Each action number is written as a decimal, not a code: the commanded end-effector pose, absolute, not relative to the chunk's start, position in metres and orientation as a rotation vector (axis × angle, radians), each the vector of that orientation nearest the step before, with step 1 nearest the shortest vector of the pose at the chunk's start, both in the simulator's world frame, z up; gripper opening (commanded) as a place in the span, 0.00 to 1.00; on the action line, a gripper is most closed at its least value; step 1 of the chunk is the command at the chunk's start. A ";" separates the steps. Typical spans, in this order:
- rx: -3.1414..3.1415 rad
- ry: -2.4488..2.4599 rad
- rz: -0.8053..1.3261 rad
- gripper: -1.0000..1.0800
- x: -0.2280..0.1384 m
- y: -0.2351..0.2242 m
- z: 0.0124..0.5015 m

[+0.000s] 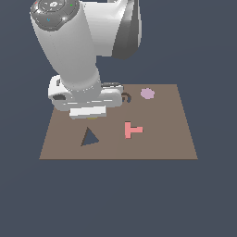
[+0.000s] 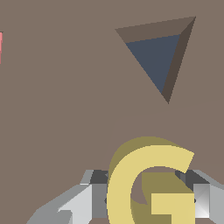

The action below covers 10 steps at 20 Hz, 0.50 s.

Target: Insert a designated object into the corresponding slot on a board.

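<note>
The yellow G block (image 2: pixel 151 183) sits between my gripper's (image 2: pixel 148 199) two grey fingers (image 2: pixel 87 201), which close on its sides. In the exterior view only a sliver of the yellow block (image 1: pixel 91 118) shows under the white hand, and the gripper (image 1: pixel 90 116) is low over the brown board (image 1: pixel 162 143), near its back left part. The dark G-shaped slot (image 1: pixel 126 97) lies just to the exterior view's right of the hand and is partly hidden by it. I cannot tell if the block touches the board.
A dark triangular cutout (image 1: pixel 89 137) lies in front of the hand and shows in the wrist view (image 2: pixel 157 57). A pink T block (image 1: pixel 132 130) lies mid-board. A lilac round piece (image 1: pixel 147 93) lies at the back. The arm hides the board's back left corner.
</note>
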<state>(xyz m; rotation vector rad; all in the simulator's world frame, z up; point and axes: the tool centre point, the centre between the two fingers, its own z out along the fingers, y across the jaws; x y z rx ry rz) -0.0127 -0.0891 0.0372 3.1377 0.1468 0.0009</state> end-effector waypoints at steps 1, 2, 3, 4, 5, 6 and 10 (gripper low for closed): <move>3.120 0.363 0.001 0.00 -0.012 -0.074 0.038; 3.109 0.448 0.001 0.00 -0.012 -0.069 0.038; 3.096 0.532 0.001 0.00 -0.013 -0.063 0.038; 3.080 0.615 0.002 0.00 -0.013 -0.057 0.038; 3.062 0.698 0.001 0.00 -0.015 -0.051 0.038; 3.042 0.780 0.001 0.00 -0.016 -0.045 0.039; 2.942 1.100 0.001 0.00 -0.026 -0.024 0.039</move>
